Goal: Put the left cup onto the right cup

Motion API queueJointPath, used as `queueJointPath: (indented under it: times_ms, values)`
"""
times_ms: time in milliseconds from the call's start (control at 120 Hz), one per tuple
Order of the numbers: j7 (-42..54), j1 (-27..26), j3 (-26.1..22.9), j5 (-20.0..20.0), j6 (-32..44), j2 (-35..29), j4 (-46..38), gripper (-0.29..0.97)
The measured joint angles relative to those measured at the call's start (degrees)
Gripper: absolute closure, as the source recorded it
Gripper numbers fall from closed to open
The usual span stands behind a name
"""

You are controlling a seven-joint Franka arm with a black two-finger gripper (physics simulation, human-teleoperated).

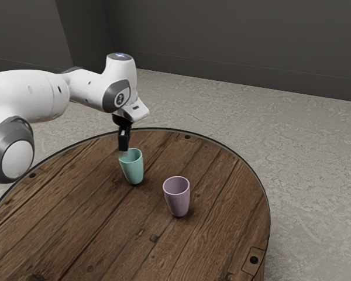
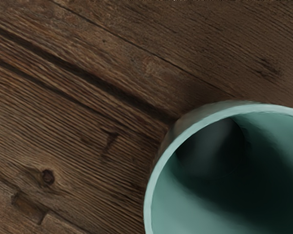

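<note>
The teal cup [image 1: 131, 167] stands upright on the round wooden bench [image 1: 76, 234], a little toward the exterior view's left of the bench's middle, its open mouth facing up. The lilac cup [image 1: 176, 196] stands upright too, near it but apart, toward the exterior view's right and closer to the camera; a strip of bare planks lies between the two. The white arm [image 1: 41, 96] reaches in from the exterior view's left, and its black tool [image 1: 123, 145] points straight down, its tip right at the teal cup's rim on the side facing the arm. From this angle I cannot tell whether the tool is released or clenched, nor whether it grips the rim at all. The bench is built of dark, weathered planks inside a darker rim. Around it lies a pale speckled floor [image 1: 292, 152], with a dark grey wall [image 1: 222, 35] behind. In the wrist view the teal cup [image 2: 229, 175] is seen from above, close under the hand: its pale rim curves around a shadowed inside. Beside it the bench [image 2: 88, 97] shows coarse grain, a dark seam between two planks, and a small dark knot [image 2: 48, 176] well away from the cup.
</note>
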Motion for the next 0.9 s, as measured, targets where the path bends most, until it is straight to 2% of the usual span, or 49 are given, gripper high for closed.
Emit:
queueJointPath:
  times_ms: [350, 767, 900]
  values:
    - [1.76, -0.93, -0.49, -0.08, 0.74, 3.34, 3.38, 0.01]
    - [2.17, -1.33, -0.65, -2.34, 1.54, 3.88, 2.30, 0.57]
    - [2.03, -1.38, -0.62, -2.98, 1.59, 3.24, 1.97, 0.69]
